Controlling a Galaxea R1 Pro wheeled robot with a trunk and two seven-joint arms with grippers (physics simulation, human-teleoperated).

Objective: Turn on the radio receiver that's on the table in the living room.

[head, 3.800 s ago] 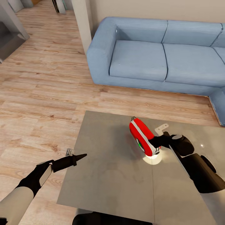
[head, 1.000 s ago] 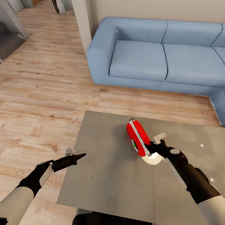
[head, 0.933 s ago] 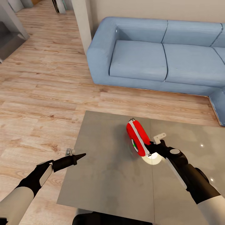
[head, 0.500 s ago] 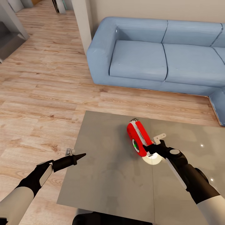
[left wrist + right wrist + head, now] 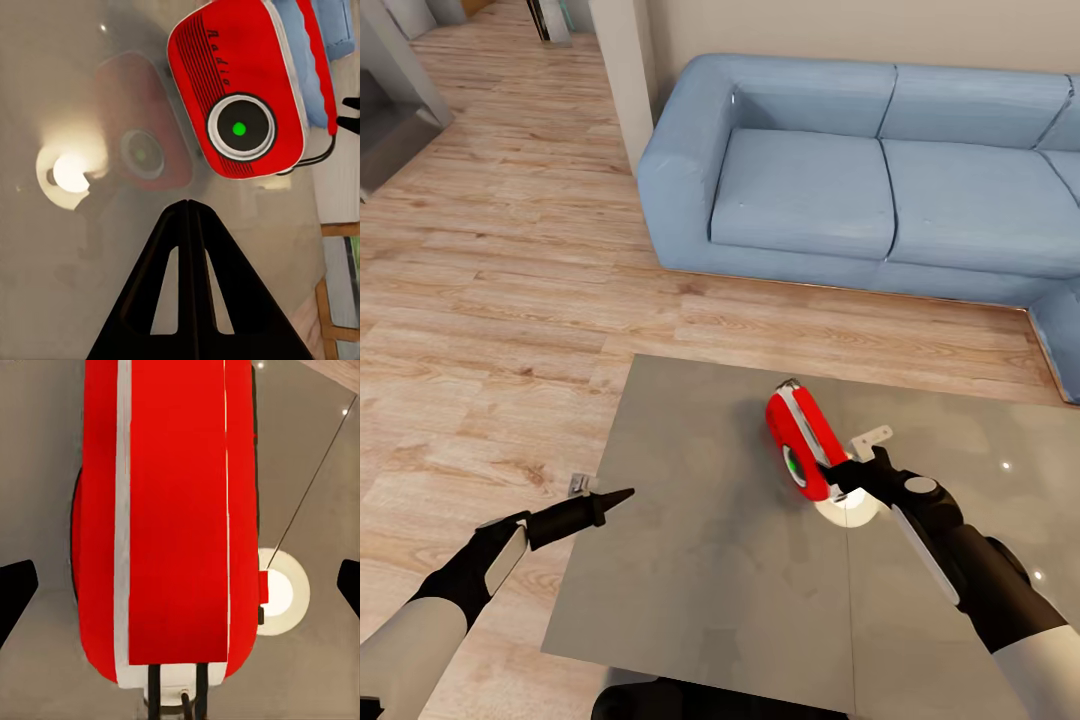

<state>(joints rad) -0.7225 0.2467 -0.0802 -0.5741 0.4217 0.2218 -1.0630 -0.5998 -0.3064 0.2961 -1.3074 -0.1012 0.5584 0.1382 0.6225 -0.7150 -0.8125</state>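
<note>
The red radio receiver (image 5: 798,440) with its white band stands on edge on the glossy grey table (image 5: 710,570), its round dial facing left. A green light glows at the dial's centre (image 5: 238,128). My right gripper (image 5: 855,456) is open at the radio's near end. In the right wrist view its black fingertips (image 5: 15,594) spread wide on either side of the radio (image 5: 176,510). My left gripper (image 5: 622,496) is shut and hovers at the table's left edge, pointing at the radio from a distance; its fingers (image 5: 187,247) meet in one point.
A blue sectional sofa (image 5: 810,190) stands beyond the table, with a beige pillar (image 5: 622,70) at its left end. Light wood floor (image 5: 490,300) spreads to the left. A bright lamp reflection (image 5: 848,510) lies on the tabletop beside the radio.
Since 3.8 s ago the radio has shifted left and my right arm has moved left too. Over the last second the radio has not moved; the left arm is still.
</note>
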